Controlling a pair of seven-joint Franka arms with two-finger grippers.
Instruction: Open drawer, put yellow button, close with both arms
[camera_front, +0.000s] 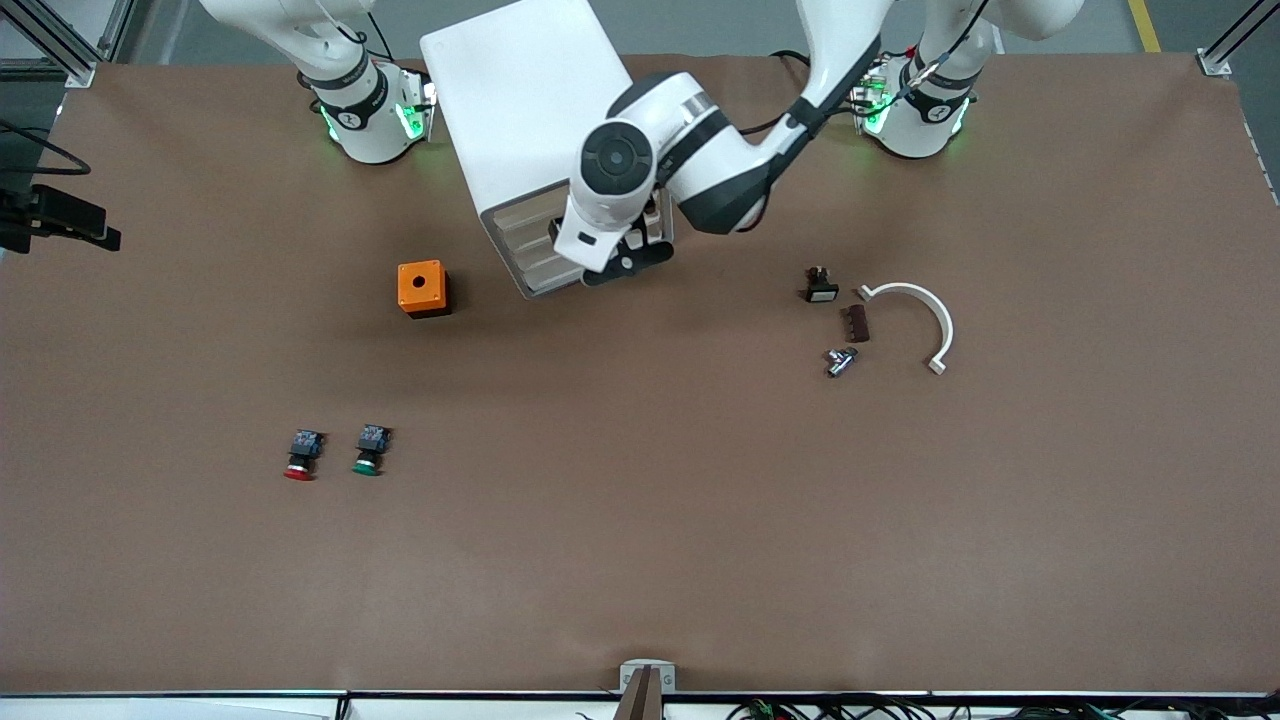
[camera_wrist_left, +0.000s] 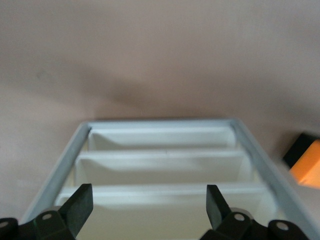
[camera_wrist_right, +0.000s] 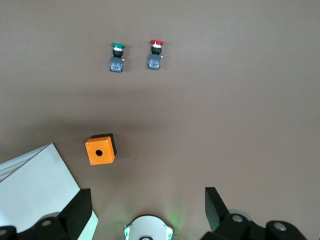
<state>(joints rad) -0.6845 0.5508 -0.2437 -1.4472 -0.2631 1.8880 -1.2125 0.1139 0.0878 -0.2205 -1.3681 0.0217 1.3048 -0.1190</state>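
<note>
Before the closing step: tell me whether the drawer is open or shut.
Shut. The drawer is closed in the white cabinet; the left wrist view looks down along the stacked drawer fronts. The left tool hovers over it, jaws apart.

The cabinet (camera_front: 525, 110) is set on the worktop (camera_front: 640, 540) between the two arm bases. The box (camera_front: 422, 288) is placed beside it, toward the right arm's end. Two buttons (camera_front: 302, 456) (camera_front: 370, 451) are laid side by side, nearer the camera than the box.

Left gripper (camera_front: 628, 250) over the drawer (camera_wrist_left: 160, 165) front; orange box (camera_front: 422, 288) beside it.
</note>
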